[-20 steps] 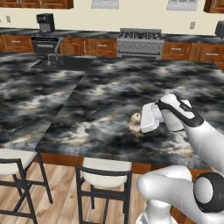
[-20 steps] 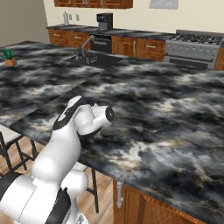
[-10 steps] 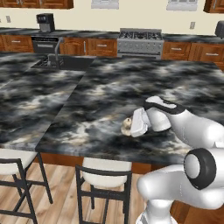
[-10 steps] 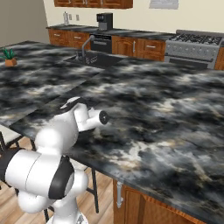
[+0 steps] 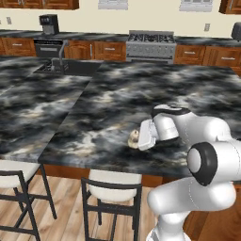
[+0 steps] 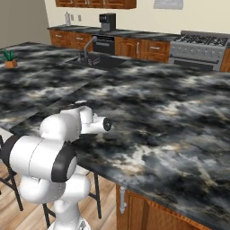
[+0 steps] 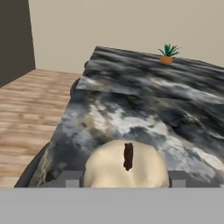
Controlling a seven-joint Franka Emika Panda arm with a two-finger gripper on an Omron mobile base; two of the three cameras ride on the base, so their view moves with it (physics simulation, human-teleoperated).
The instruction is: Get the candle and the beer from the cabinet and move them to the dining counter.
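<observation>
Simulated kitchen, seen from a mobile robot arm parked at the near edge of the dining counter (image 5: 94, 108), a large island with black-and-grey veined marble. Arm folded low, gripper (image 5: 139, 137) reaching sideways over the marble near that edge. Between the fingers, the candle (image 5: 133, 138): stubby, cream-white. Jaws part-way closed, flanking the candle on both sides and apparently gripping it; whether the base touches the marble cannot be told.

Step in hand, by judgement: setting down the first item. Next move likely calls for lowering until the candle sits flat, then widening the jaws and lifting clear without tipping it. The beer's trip from the cabinet is yet to come.

From the hand camera: candle (image 7: 127, 164) close up, lumpy-topped with a dark brown wick, marble stretching beyond to a small potted plant (image 7: 167, 54). From the left base camera: the candle as a pale sliver beside the hand, two stools (image 5: 113, 181) tucked under the edge. From the right base camera: the robot's white body hiding the candle, the plant (image 6: 9, 58) far left.
</observation>
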